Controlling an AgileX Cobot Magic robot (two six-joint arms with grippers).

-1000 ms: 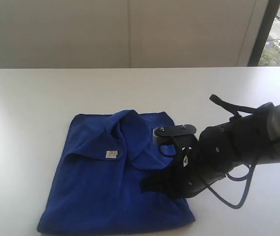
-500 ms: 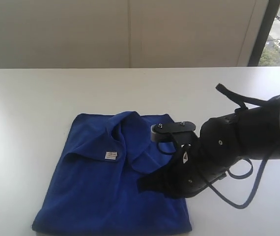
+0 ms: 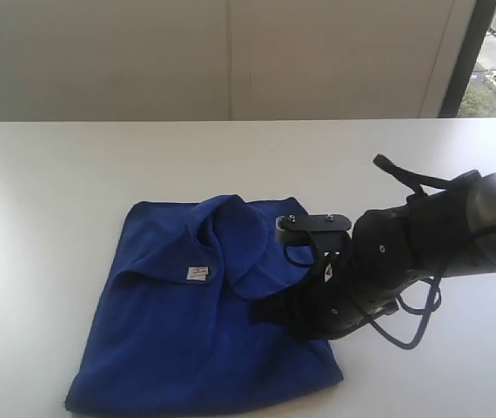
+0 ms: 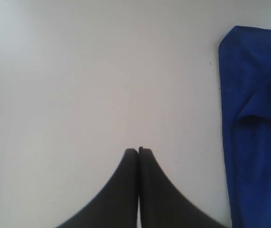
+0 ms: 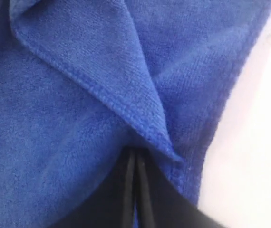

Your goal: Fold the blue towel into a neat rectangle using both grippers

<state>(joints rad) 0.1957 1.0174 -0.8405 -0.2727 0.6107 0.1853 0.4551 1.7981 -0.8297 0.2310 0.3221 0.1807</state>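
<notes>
Right gripper (image 3: 258,313) lies low on the blue towel (image 3: 170,348), jaws pressed together, tips tucked under a folded hem near the cloth's right edge; whether any cloth is nipped between them I cannot tell. Left gripper (image 4: 138,150) is likewise closed and empty, over the bare white table (image 4: 78,71), apart from the towel's edge. The towel lies rumpled on the table, one flap turned over, its white tag (image 3: 197,273) showing.

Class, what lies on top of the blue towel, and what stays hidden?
A folded-over flap and a white tag lie on the towel, and the right gripper reaches over its right side. A folded edge covers the gripper's tips, hiding whether they pinch cloth.
</notes>
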